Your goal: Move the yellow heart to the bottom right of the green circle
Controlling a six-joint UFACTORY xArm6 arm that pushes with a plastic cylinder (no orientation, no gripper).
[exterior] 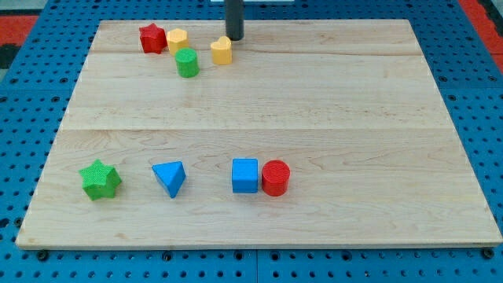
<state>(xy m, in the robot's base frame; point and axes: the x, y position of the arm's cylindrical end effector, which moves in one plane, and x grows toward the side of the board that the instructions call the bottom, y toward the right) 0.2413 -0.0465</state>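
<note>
The yellow heart (222,50) lies near the view's top, to the right of and slightly above the green circle (187,63). My tip (234,37) stands just above and to the right of the yellow heart, close to it or touching it. The rod comes down from the view's top edge.
A red star (152,38) and a yellow hexagon-like block (177,39) lie up-left of the green circle. Along the bottom lie a green star (100,180), a blue triangle (170,178), a blue cube (245,175) and a red cylinder (276,178). The wooden board (354,118) rests on a blue pegboard.
</note>
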